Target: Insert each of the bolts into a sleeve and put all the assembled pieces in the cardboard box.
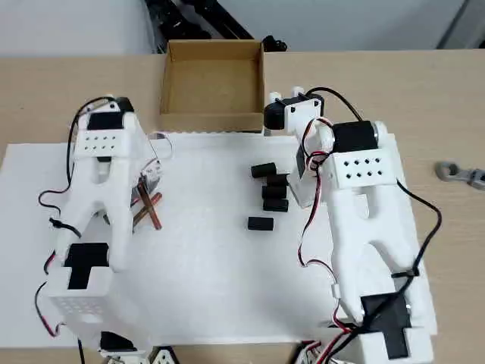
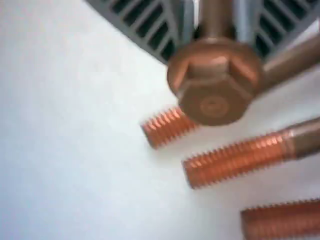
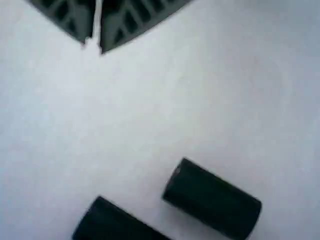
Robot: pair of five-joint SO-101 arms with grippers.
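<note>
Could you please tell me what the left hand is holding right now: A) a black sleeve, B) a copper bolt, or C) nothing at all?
B: the left hand grips a bolt by its shank, with the hex head facing the wrist camera.

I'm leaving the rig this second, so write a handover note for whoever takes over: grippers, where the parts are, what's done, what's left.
Left gripper: shut on one copper-coloured hex-head bolt, by the other copper bolts lying on the white board.
Right gripper: shut, holding nothing, over the black cylindrical sleeves, which lie loose in a cluster mid-board.
Brown cardboard box: empty, just past the board's far edge.
Done: nothing assembled, nothing boxed.
Left: put every bolt into a sleeve, then move all assembled pieces into the box.
</note>
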